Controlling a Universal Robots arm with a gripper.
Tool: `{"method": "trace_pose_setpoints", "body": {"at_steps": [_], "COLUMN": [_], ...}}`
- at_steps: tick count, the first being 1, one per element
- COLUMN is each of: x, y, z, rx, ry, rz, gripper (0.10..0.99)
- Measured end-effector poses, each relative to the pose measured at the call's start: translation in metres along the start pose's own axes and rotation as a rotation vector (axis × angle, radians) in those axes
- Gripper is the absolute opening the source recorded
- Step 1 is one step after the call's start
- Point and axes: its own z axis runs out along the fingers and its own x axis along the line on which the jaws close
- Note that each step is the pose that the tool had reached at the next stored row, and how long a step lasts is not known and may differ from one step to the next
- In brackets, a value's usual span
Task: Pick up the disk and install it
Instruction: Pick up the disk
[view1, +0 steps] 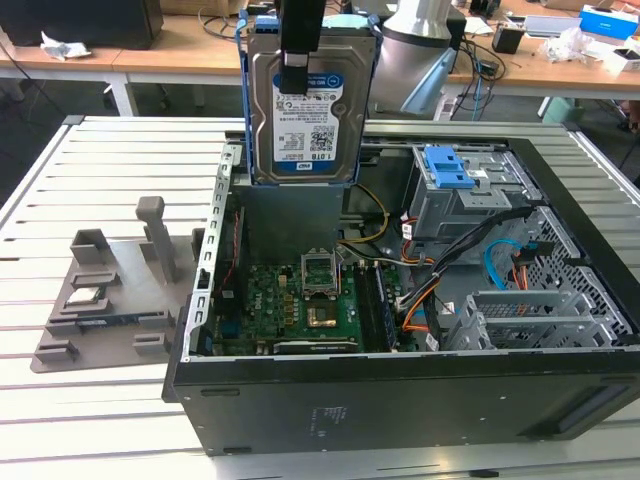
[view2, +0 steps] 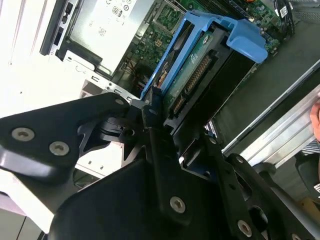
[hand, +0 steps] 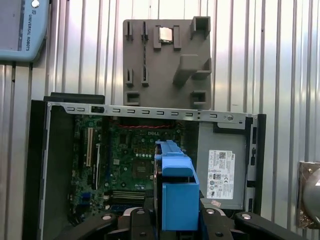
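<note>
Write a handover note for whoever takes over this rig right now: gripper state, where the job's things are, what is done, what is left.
Gripper: shut on the flat silver hard disk in its blue plastic carrier, clamping it from above.
Disk: off every surface, held upright over the open black computer case, label facing the exterior camera.
Grey fixture tray: on the slatted metal table, beside the case at the exterior view's left.
Done: disk picked up.
Left: disk not yet seated in the case.

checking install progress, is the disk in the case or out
Out: the gripper holds the disk upright above the open computer case.
</note>
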Motion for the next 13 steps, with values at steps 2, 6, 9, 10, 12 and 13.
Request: {"method": "trace_pose_setpoints", "body": {"at_steps": [2, 6, 9, 10, 12, 13], "x": [0.0015, 0.0062, 0.0086, 0.0098, 0.0114, 0.0121], "y": [0.0001, 0.0002, 0.0003, 0.0004, 0.0004, 0.0004], "z": [0.0002, 0.0006, 0.0008, 0.0008, 0.001, 0.001], "rx": [0.0, 0.0, 0.0, 0.0, 0.0, 0.0], "ry": [0.0, -0.0001, 0.0, 0.0, -0.0001, -0.0001], "rz": [0.0, 0.0, 0.0, 0.0, 0.0, 0.0], "gripper": [0.365, 0.365, 0.365, 0.365, 0.365, 0.365]}}
